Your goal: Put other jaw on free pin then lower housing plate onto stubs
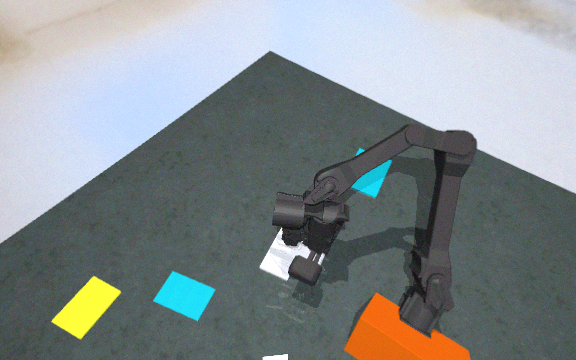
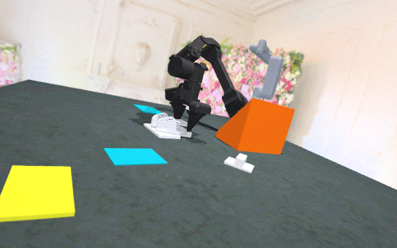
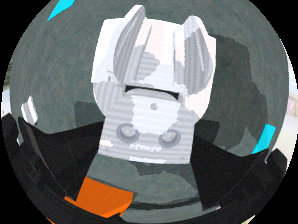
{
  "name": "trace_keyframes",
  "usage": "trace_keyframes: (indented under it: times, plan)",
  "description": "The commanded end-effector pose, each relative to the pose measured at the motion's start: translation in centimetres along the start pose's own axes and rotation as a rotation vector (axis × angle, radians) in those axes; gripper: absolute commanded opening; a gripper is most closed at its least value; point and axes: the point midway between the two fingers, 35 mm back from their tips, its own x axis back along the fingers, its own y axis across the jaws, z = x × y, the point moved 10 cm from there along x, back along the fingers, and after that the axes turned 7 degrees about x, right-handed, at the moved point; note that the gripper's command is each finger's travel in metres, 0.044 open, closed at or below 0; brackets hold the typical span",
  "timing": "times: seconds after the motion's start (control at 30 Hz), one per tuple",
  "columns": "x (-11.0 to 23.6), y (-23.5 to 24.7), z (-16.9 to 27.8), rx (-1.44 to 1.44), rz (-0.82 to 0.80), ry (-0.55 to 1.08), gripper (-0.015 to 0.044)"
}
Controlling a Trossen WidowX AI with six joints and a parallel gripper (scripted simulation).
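My gripper [image 2: 184, 125] [image 3: 147, 133] is shut on the white housing plate [image 3: 148, 150], with a dark finger at each side edge. The plate has two round holes; paler round shapes show in them. It lies low over the near part of the white base [image 1: 274, 259] [image 2: 169, 136] [image 3: 102, 50]. Two ribbed upright jaws, the left one [image 3: 131, 47] and the right one [image 3: 197, 57], stand side by side on the base beyond the plate. The plate covers the pins and gear teeth, so I cannot tell whether the teeth mesh or the plate is fully seated.
A white T-shaped piece [image 2: 240, 163] [image 3: 29, 110] lies off to one side. An orange block [image 1: 398, 332] [image 2: 264, 129] [image 3: 102, 195] stands near the arm's foot. A cyan mat [image 1: 184, 295] [image 2: 134, 156], a second cyan mat [image 1: 375, 182] and a yellow mat [image 1: 86, 307] [image 2: 34, 191] lie on the table.
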Motion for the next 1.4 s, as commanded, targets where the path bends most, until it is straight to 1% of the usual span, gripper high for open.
trace_keyframes:
  times: [0.0,1.37]
  plan:
    - [-0.06,0.0,-0.01,0.004,0.005,-0.001,0.0351]
    - [-1.01,-0.01,-0.01,0.004,0.006,-0.001,0.0351]
